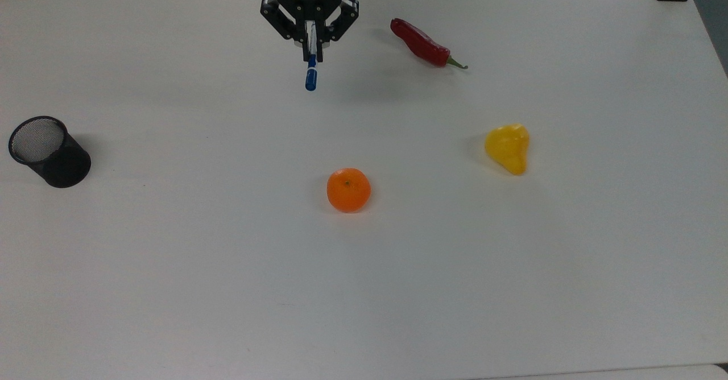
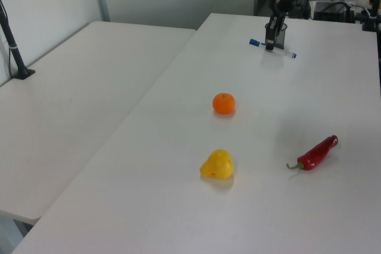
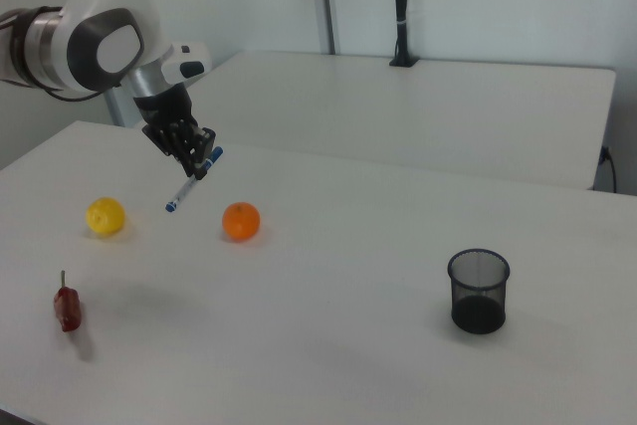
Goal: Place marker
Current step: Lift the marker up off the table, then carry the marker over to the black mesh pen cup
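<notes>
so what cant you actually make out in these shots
- The marker: in the top view, its upper barrel is hidden by the gripper.
- Mesh cup: contents too dark to tell in the right view.
- Chili: foreshortened and small in the right view, so its shape is unclear.

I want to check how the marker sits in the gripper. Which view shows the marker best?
The right view: the marker hangs tilted below the gripper, its whole length clear against the table. The top view shows it foreshortened, mostly the blue cap. The left view shows it small and far off.
</notes>
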